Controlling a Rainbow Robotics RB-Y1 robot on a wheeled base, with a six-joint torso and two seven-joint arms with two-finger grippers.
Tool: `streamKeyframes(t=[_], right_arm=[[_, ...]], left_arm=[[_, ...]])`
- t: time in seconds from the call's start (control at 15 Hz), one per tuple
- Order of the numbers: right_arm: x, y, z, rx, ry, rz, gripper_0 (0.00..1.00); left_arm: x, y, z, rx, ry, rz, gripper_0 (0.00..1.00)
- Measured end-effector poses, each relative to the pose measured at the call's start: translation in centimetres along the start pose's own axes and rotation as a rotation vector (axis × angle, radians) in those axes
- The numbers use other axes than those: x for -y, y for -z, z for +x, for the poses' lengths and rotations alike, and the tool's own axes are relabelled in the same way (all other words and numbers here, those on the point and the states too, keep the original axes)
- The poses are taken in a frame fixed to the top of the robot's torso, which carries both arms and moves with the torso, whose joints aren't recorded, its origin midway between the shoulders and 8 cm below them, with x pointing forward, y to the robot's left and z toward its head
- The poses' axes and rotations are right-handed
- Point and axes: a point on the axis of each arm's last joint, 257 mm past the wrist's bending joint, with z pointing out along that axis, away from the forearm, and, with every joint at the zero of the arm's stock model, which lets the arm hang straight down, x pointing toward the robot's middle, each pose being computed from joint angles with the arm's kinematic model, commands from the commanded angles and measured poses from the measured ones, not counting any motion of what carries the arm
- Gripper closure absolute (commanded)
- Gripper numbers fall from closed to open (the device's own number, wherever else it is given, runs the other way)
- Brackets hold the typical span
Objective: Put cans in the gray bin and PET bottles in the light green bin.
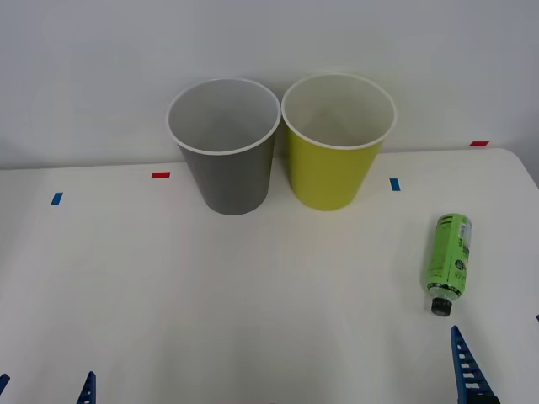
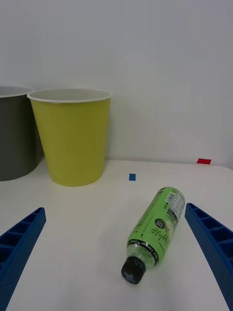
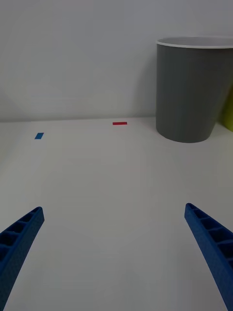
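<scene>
White counter [image 1: 253,303] is carrying everything: the gray bin [image 1: 226,160] is standing upright at the far middle, and the light green bin [image 1: 335,151] is standing just to its right, the two rims nearly touching. Both are showing white insides in the front view. The PET bottle [image 1: 449,259] is lying on its side toward the right near edge, well apart from the bins, its dark cap pointing toward the robot. The right gripper [image 2: 116,272] is hovering just short of that cap, its blue fingers spread wide and holding nothing; its wrist view is showing the bottle's label print, which the front view is leaving too small to read. The left gripper [image 3: 114,262] is waiting at the near left, fingers also spread wide over bare counter, with the gray bin ahead of it. Small blue and red tape marks [image 1: 160,175] are sitting along the far edge.
</scene>
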Motion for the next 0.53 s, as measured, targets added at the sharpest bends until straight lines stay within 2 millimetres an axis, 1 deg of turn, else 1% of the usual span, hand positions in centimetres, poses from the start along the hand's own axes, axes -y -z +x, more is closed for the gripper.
streamKeyframes(t=[0.53], right_arm=[[0.0,0.0,0.0,0.0,0.0,0.0,0.0]], left_arm=[[0.0,0.0,0.0,0.0,0.0,0.0,0.0]])
